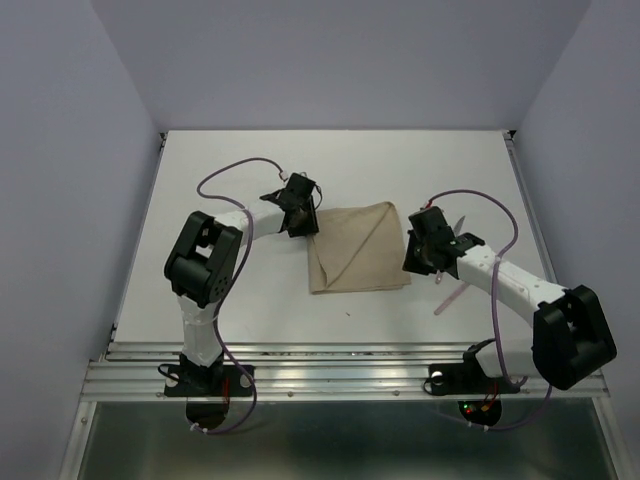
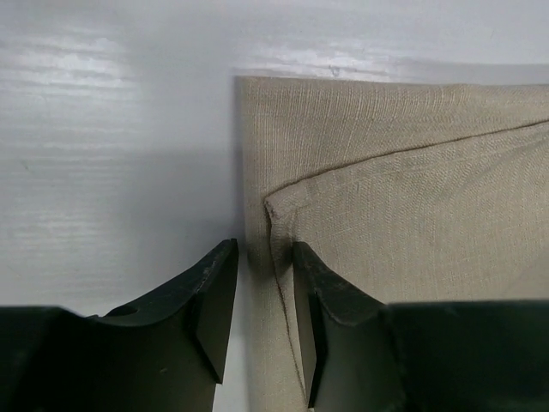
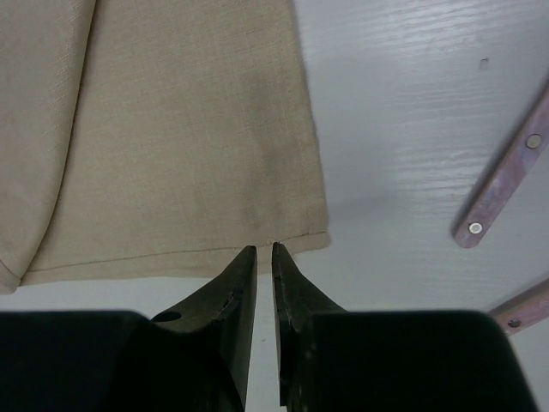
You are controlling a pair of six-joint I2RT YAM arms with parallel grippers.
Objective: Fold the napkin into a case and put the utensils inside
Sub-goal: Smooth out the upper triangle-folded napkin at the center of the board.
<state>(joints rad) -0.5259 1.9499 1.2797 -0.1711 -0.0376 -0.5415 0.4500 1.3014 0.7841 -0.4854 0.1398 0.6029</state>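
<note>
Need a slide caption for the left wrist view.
Left gripper straddles an edge of the folded napkin, jaws open.

Soft, even white light falls from above in the overhead view. The white table [image 1: 250, 180] is bright with no harsh glare, and my arms [image 1: 500, 275] cast only faint shadows. From my left wrist, the table's far part carries a pale sheen, and a grey shadow runs along the napkin's [image 2: 386, 215] left side. My dark fingers [image 2: 206, 300], close to the lens, look soft-edged and nearly featureless.
</note>
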